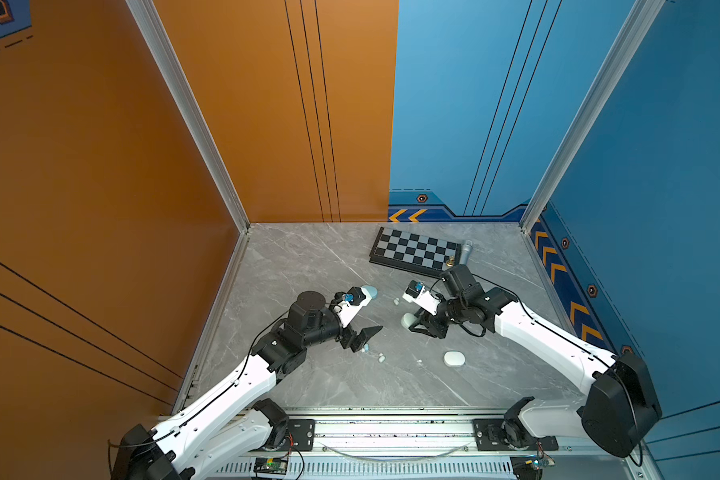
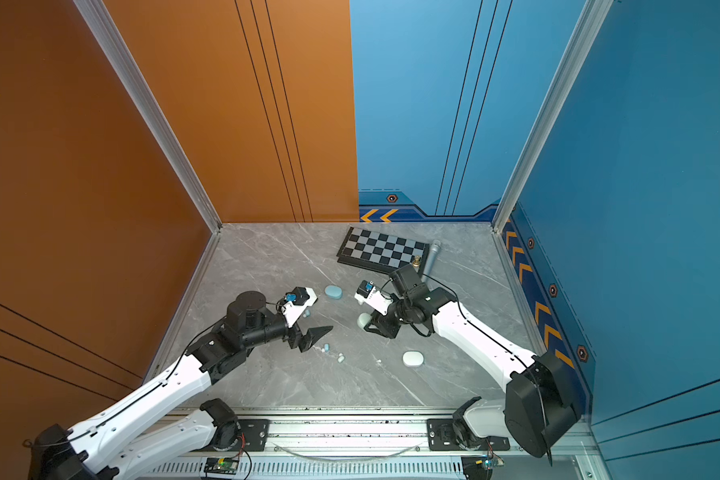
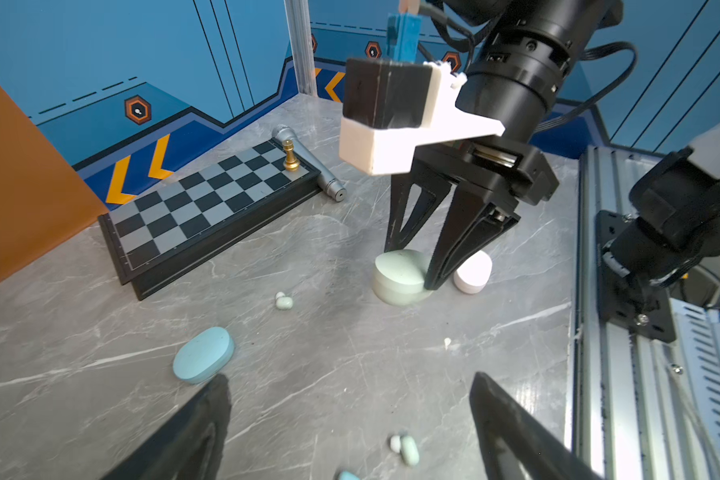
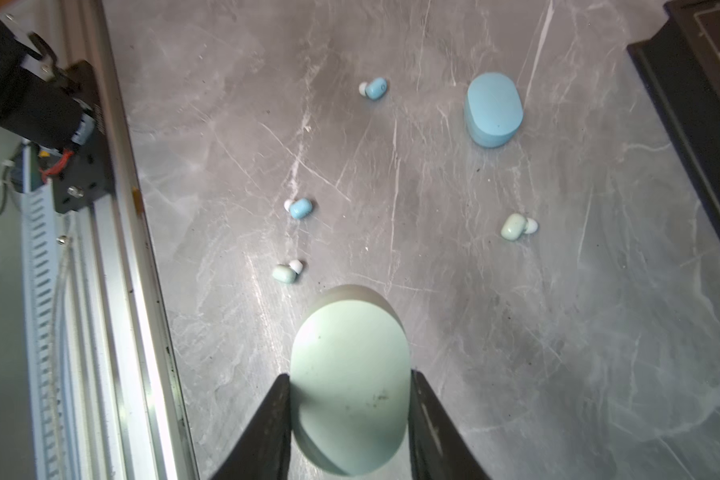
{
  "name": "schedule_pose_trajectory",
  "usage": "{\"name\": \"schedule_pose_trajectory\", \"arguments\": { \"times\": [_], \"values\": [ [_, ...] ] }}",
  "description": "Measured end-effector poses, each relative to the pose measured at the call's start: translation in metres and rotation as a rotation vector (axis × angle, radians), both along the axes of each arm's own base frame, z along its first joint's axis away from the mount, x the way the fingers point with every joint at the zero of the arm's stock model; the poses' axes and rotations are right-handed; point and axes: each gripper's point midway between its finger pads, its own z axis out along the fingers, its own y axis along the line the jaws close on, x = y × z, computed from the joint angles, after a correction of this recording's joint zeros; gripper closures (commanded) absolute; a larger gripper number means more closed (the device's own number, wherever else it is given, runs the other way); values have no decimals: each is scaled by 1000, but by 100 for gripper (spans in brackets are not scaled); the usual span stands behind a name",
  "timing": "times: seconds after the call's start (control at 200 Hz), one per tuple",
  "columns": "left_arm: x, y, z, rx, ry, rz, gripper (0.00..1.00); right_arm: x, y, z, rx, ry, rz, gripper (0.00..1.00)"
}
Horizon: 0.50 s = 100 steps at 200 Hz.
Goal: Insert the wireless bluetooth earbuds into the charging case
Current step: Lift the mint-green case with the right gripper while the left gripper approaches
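Note:
My right gripper (image 4: pixel 350 375) is shut on a pale green charging case (image 4: pixel 350 332), its fingers (image 3: pixel 445 266) pressing both long sides; the case's lid is closed. It is held clear of the tabletop in both top views (image 1: pixel 407 320). My left gripper (image 3: pixel 350 378) hangs open over the table with nothing between its fingers. Just beneath it lie a mint earbud (image 3: pixel 408 449) and a blue earbud (image 3: pixel 347 475). More earbuds lie loose: one blue (image 4: pixel 377 88) (image 4: pixel 300 208) and one mint (image 4: pixel 285 273) (image 4: pixel 514 226).
A closed blue case (image 1: pixel 370 291) lies behind the left gripper and a closed white case (image 1: pixel 454 358) lies near the front right. A chessboard (image 1: pixel 412 251) with a gold chess piece (image 1: pixel 449 261) and a microphone (image 1: pixel 465 251) sit at the back.

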Motion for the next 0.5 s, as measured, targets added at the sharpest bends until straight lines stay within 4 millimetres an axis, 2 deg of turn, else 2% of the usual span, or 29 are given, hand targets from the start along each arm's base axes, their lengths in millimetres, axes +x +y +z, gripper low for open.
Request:
{"name": "schedule_pose_trajectory", "arguments": {
  "times": [0.11, 0.285, 0.375, 0.501],
  "values": [
    [-4, -10, 5, -38, 19, -52, 25, -1, 5, 24, 77, 20, 23, 64],
    [-13, -23, 6, -71, 59, -144, 27, -8, 16, 57, 171, 68, 81, 64],
    [-18, -27, 0, -72, 91, -187, 28, -14, 20, 63, 200, 90, 112, 64],
    [-24, -33, -10, -66, 133, -233, 27, -22, 22, 62, 205, 112, 148, 65]
  ]
}}
